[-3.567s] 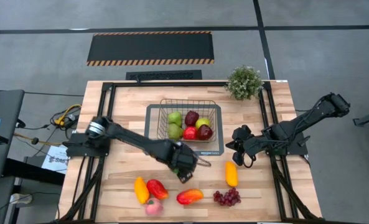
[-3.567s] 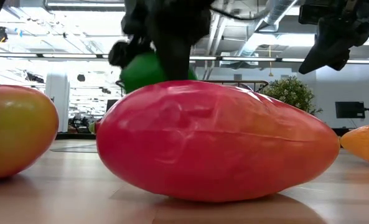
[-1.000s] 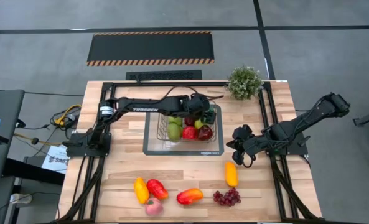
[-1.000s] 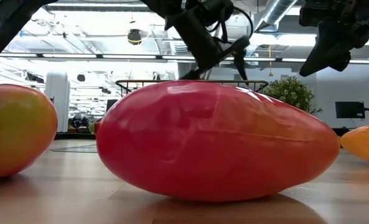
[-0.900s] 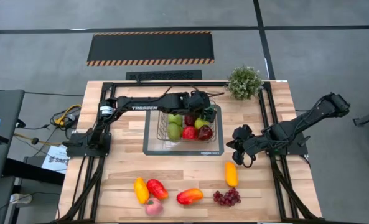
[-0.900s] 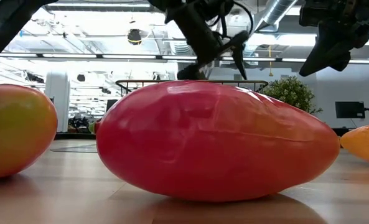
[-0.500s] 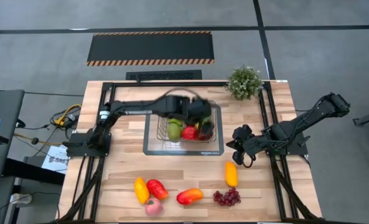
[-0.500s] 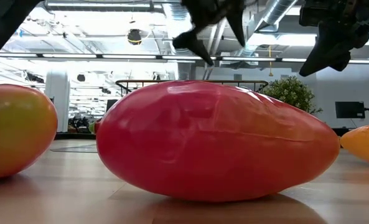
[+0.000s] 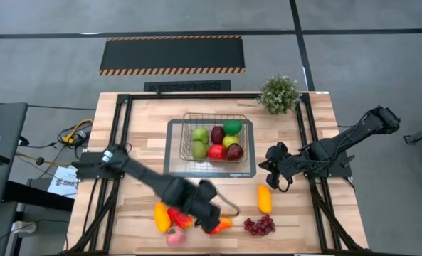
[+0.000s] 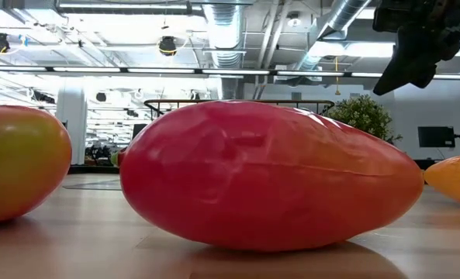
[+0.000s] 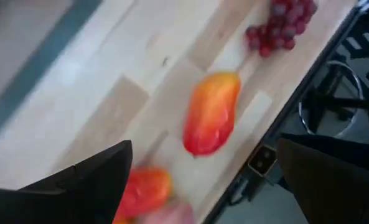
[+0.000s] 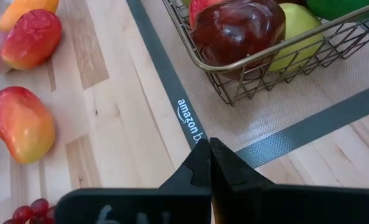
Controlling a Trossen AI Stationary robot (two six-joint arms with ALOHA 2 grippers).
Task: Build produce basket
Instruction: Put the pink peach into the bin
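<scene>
Spread wide and empty, the left gripper's [image 11: 203, 180] two dark fingers frame the red-orange mango [image 11: 210, 114] in the left wrist view, with a red fruit and a pink fruit partly in view between them. That mango lies directly ahead of the fingers, its long axis running away from the wrist toward the purple grape bunch [image 11: 280, 28], so the jaws look set to close across its narrow width rather than its length. From above, the left gripper [image 9: 209, 210] hangs over the front row of produce, right above the mango [image 9: 223, 223] and just beside the red fruit [image 9: 179, 217] and the yellow fruit [image 9: 161, 217]; a pink fruit [image 9: 174, 237] sits at the table's front edge. The left arm is plainly the nearer one. The right gripper [image 9: 275, 171] waits off the basket's right side, just behind the orange fruit [image 9: 265, 198], its fingers pressed together in its wrist view. The wire basket [image 9: 188, 119] sits on the grey tray [image 9: 173, 169] behind, already holding green, red, maroon and yellow pieces.
</scene>
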